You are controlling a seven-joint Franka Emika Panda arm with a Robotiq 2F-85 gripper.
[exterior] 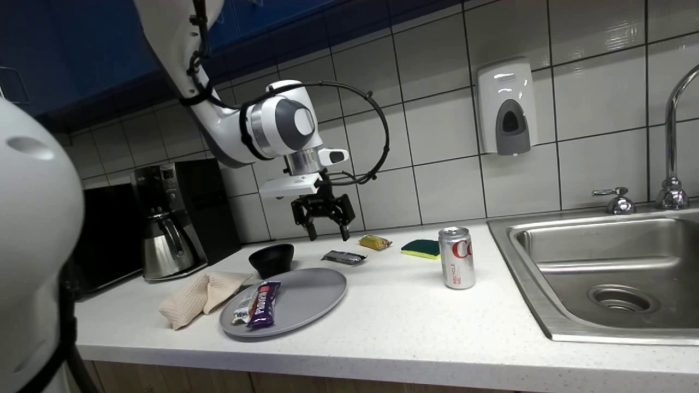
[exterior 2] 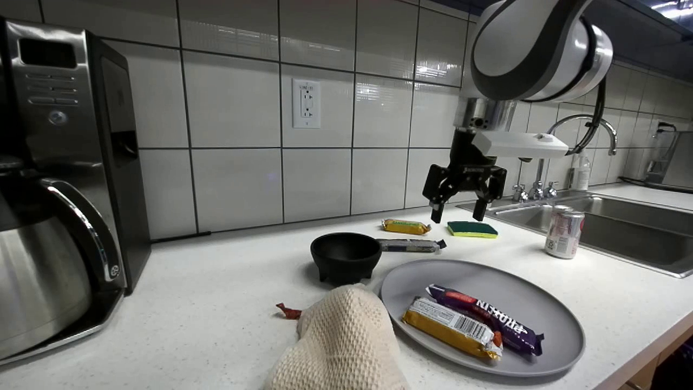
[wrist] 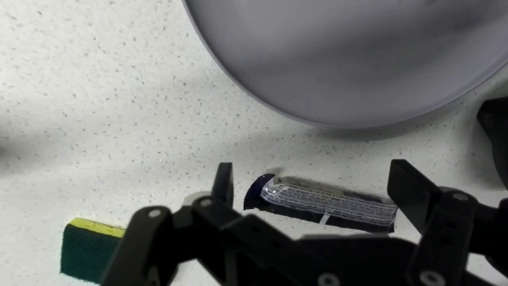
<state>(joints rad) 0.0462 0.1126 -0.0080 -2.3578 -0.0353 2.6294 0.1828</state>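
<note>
"White tiled wall (exterior: 437, 125) behind, speckled counter (exterior: 393, 327) along it, and the robot arm (exterior: 284, 123) reaching in over the top. What's at the ends?"

"A steel sink (exterior: 528, 278) on one side, a coffee maker (exterior: 202, 202) with its steel carafe (exterior: 166, 259) on the other. Between them sits a round grey plate (exterior: 317, 295), a beige waffle-weave cloth (exterior 2: 346, 346) bunched just beside it."

"And the gripper (exterior: 329, 234)?"

"Hanging above the counter, its two fingers (wrist: 412, 190) spread wide with only air between them."

"What else is around it?"

"A black footed bowl (exterior 2: 346, 260) near the plate's edge, a silver soda can (exterior: 457, 259) upright by the sink, a green-and-yellow sponge (exterior 2: 472, 229) lying flat toward the wall."

"Then the small stuff?"

"A purple protein bar (exterior 2: 487, 319) and a gold-wrapped bar (exterior 2: 449, 327) lie side by side on the plate. A yellow-wrapped bar (exterior 2: 405, 226) lies near the wall."

"And nearest the gripper?"

"That dark-wrapped snack bar (wrist: 329, 204), fine print upward, flat on the counter between the plate and the yellow-wrapped bar. In the wrist view it shows between the fingers; they're above it, not touching."
</note>
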